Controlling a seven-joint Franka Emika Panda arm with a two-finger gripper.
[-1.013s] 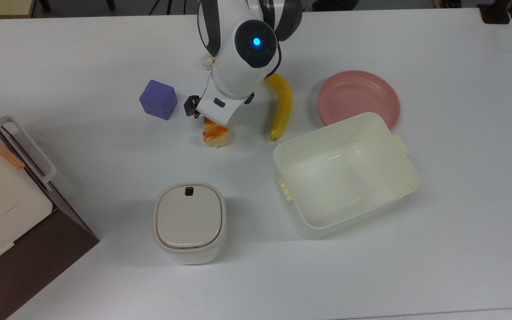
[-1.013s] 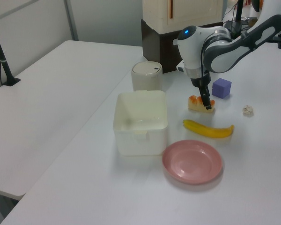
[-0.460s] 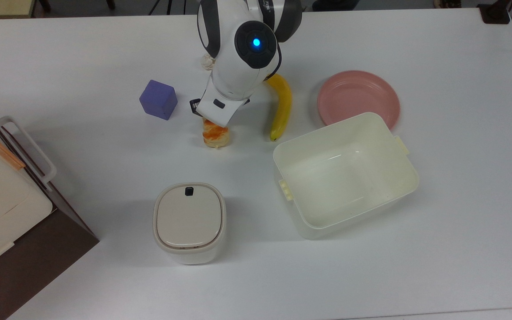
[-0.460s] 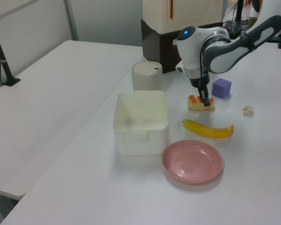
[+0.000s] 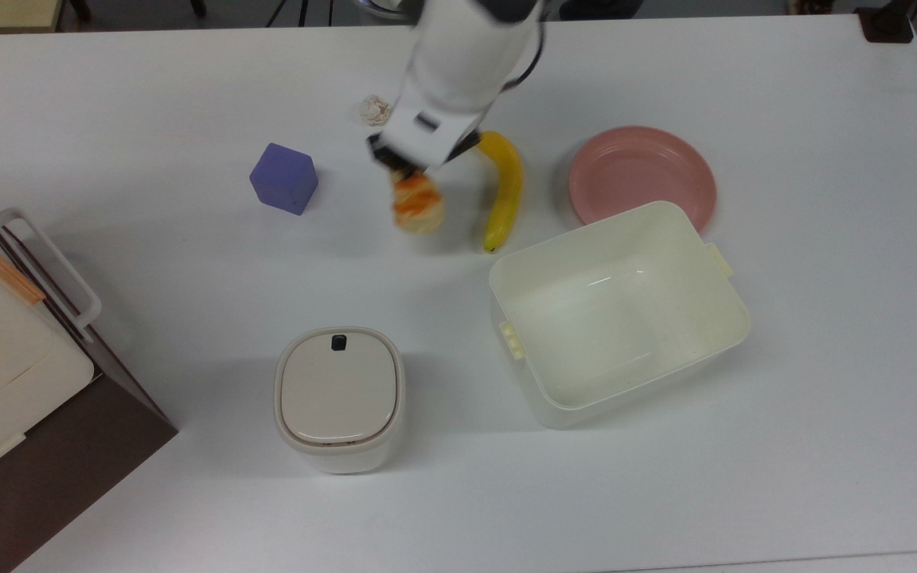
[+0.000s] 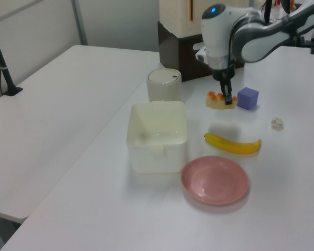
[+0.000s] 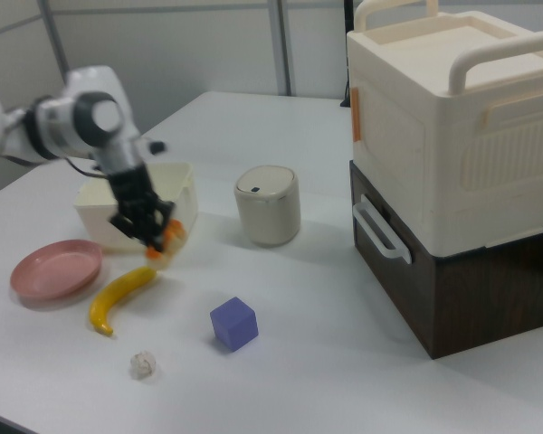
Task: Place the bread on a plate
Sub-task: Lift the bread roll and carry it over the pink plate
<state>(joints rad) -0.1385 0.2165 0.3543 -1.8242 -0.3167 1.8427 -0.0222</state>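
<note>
The bread (image 5: 419, 204), a pale-tan roll with orange glazed patches, hangs above the table with my gripper (image 5: 404, 173) shut on it. In the left view the bread (image 6: 219, 100) is lifted off the table beside the purple cube, held by the gripper (image 6: 227, 99). In the right view the bread (image 7: 167, 240) hangs from the gripper (image 7: 149, 233) in front of the tub. The pink plate (image 5: 641, 175) lies flat at the top view's right, past the banana; it also shows as the plate (image 6: 215, 180) and the plate (image 7: 56, 268).
A yellow banana (image 5: 504, 189) lies between the bread and the plate. A cream tub (image 5: 618, 310) stands beside the plate. A purple cube (image 5: 284, 178), a lidded white canister (image 5: 339, 398), a small crumpled ball (image 5: 375, 110) and a stacked case (image 7: 462, 163) are around.
The gripper has closed on the bread and lifted it off the table, moving it toward the banana in the top view. The arm has risen.
</note>
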